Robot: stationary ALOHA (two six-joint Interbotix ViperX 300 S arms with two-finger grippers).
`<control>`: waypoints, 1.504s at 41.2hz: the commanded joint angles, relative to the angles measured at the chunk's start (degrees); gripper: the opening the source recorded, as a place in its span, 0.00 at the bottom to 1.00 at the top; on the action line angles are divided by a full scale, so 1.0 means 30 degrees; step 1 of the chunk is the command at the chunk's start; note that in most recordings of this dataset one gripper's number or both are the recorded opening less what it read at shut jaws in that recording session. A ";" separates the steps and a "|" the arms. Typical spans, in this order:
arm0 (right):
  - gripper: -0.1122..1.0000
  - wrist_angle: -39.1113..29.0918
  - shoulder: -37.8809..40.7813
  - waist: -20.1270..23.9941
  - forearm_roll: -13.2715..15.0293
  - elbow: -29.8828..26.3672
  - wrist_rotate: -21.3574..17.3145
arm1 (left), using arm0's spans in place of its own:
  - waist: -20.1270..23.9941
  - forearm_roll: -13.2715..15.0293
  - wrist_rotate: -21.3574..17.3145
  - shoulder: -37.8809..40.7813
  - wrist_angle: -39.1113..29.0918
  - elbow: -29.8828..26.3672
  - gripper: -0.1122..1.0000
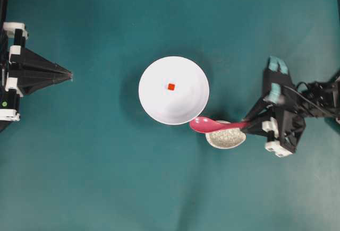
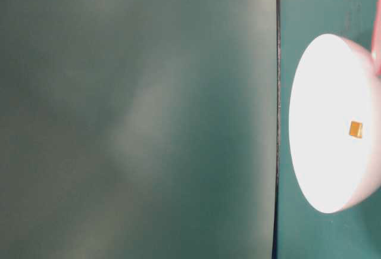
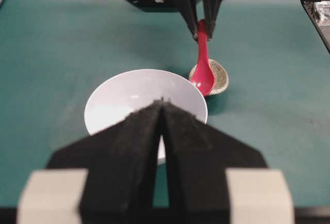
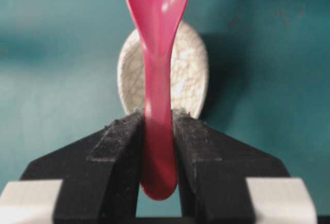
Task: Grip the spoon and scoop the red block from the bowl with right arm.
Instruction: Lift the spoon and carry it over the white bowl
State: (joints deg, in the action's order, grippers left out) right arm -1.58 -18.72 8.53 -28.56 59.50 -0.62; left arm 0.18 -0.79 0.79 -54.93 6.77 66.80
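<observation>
The white bowl (image 1: pixel 156 103) sits mid-table with the tiny red block (image 1: pixel 171 86) inside it. The bowl (image 2: pixel 321 152) and block (image 2: pixel 355 129) also show in the table-level view. My right gripper (image 1: pixel 246 123) is shut on the pink-red spoon (image 1: pixel 212 125) by its handle. The wrist view shows the handle (image 4: pixel 157 80) clamped between the pads of the gripper (image 4: pixel 157 116). The spoon's scoop hangs by the bowl's near-right rim, outside the bowl. My left gripper (image 1: pixel 70 75) is shut and empty, far left of the bowl; its wrist view (image 3: pixel 162 103) hides the block.
A small oval crackle-patterned dish (image 1: pixel 226 138) lies under the spoon's handle, just right of the bowl; it also shows in the right wrist view (image 4: pixel 188 74). Teal cloth covers the table. A dark vertical edge (image 2: pixel 277 116) stands left of the bowl in the table-level view.
</observation>
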 commanded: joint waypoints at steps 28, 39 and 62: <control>0.32 -0.9404 -0.1260 -0.2344 0.2871 -0.5127 -0.0029 | -0.0029 -0.0059 0.0029 0.0117 -0.0527 -0.0469 0.10; 0.32 -0.9580 -0.2051 -0.2813 0.3018 -0.6064 -0.0029 | -0.0146 -0.0059 0.0029 0.0117 -0.0527 -0.0498 0.10; 0.32 -1.4971 0.2402 -0.5859 0.3311 -1.1396 -0.0088 | -0.0146 -0.0059 0.0029 0.0117 -0.0469 -0.0527 0.10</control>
State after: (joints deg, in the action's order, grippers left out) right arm -42.98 -13.45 -8.35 -19.16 29.88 -0.97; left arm -0.18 -0.79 0.79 -54.93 4.92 66.80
